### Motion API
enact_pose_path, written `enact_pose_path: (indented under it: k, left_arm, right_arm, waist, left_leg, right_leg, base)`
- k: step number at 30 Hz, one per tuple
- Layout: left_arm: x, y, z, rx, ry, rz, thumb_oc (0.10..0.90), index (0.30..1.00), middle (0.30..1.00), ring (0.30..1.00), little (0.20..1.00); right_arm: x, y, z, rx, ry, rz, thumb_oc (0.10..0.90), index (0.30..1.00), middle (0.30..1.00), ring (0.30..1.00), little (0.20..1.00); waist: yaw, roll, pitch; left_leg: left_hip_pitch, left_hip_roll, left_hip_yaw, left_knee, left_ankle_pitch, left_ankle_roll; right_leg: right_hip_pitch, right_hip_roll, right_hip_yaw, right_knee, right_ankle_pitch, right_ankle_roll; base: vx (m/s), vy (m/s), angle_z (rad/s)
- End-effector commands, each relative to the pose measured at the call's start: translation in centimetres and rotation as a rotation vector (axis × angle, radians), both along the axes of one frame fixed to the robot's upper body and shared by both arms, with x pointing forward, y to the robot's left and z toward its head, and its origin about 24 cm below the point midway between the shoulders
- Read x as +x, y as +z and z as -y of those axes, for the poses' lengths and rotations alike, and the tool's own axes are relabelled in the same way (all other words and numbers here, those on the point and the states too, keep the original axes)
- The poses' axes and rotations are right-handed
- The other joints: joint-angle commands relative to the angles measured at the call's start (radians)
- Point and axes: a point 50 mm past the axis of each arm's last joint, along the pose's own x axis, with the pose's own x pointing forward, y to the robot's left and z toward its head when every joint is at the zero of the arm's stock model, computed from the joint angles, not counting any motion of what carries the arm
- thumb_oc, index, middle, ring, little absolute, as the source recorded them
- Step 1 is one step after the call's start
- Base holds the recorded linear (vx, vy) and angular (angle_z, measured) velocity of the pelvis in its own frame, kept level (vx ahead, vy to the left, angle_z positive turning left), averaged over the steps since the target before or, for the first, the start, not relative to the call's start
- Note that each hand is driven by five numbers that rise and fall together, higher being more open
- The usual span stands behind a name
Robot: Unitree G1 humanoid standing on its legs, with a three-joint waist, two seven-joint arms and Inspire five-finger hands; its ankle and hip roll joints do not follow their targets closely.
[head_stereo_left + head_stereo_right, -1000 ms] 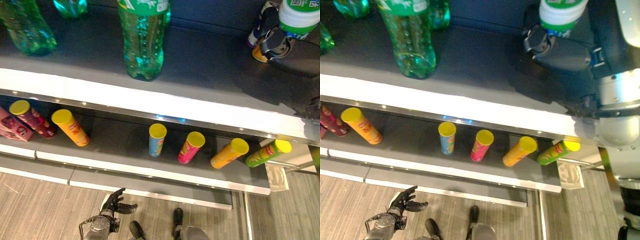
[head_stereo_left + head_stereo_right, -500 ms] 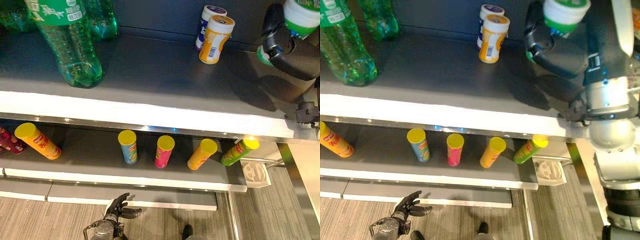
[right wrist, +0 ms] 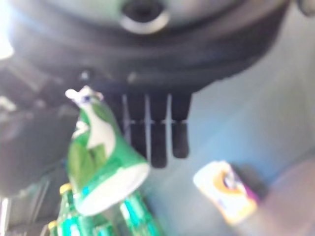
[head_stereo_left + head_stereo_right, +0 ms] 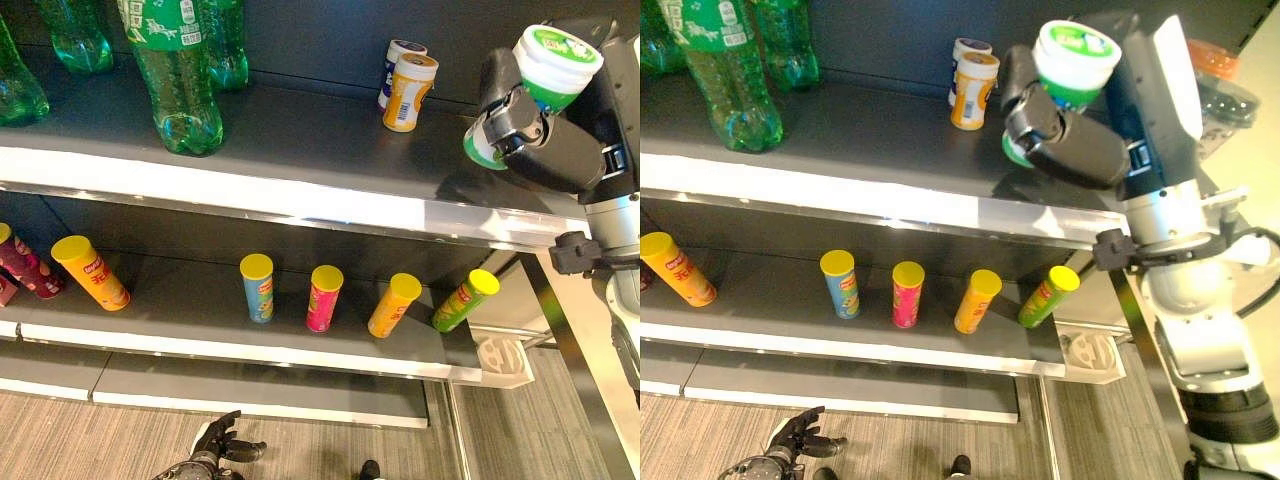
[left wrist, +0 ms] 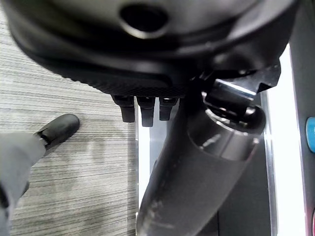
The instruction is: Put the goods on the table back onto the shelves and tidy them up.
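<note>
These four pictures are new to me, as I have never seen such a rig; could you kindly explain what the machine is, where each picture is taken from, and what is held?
This is a humanoid robot with two arms and dark fingered hands, restocking a shop shelf. The two wide pictures come from the two eyes of a camera on its head, looking down. The other two come from cameras on its wrists, looking along each hand.

The right hand is raised over the upper shelf with its fingers curled round a green and white jar. On that shelf stand green soda bottles and, at the back, an orange jar beside a white and purple jar.

The lower shelf carries crisp tubes with yellow lids.

The left hand hangs low over the floor, fingers relaxed and holding nothing.
</note>
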Motion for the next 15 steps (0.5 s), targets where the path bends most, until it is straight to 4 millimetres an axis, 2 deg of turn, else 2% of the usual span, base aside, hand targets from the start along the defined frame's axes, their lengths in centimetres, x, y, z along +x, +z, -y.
enact_pose_path:
  k: [1,8,15]
  left_arm:
    - [3.5,1.7,0.4,0.009,-0.061,0.145,0.800,0.900,0.900,0.900,0.900]
    - [3.4,1.6,0.5,0.011,-0.053,0.141,0.800,0.900,0.900,0.900,0.900]
    - [3.1,1.5,0.4,0.015,-0.034,0.131,0.800,0.900,0.900,0.900,0.900]
  right_arm:
    - [-1.6,3.5,-0.1,0.063,0.088,0.158,0.400,0.300,0.300,0.300,0.300]
    - [-0.4,1.9,-0.2,0.088,0.091,0.075,0.400,0.300,0.300,0.300,0.300]
    - [0.2,1.6,-0.8,0.068,0.036,0.097,0.400,0.300,0.300,0.300,0.300]
  waist:
    - [0.024,0.021,-0.006]
    - [0.034,0.024,0.000]
    - [0.051,0.034,-0.004]
  left_leg:
    - [0.096,-0.036,-0.013,0.003,-0.202,-0.011]
    - [0.089,-0.034,-0.021,0.003,-0.197,-0.011]
    - [0.087,-0.035,-0.035,0.003,-0.194,-0.012]
  right_leg:
    - [-0.004,-0.008,0.008,0.088,-0.072,0.056]
    - [-0.007,-0.008,0.002,0.087,-0.071,0.056]
    - [0.004,-0.011,-0.008,0.083,-0.075,0.053]
  base:
    - [0.06,0.014,0.03]
    - [0.00,-0.006,0.02]
    - [0.00,0.000,0.00]
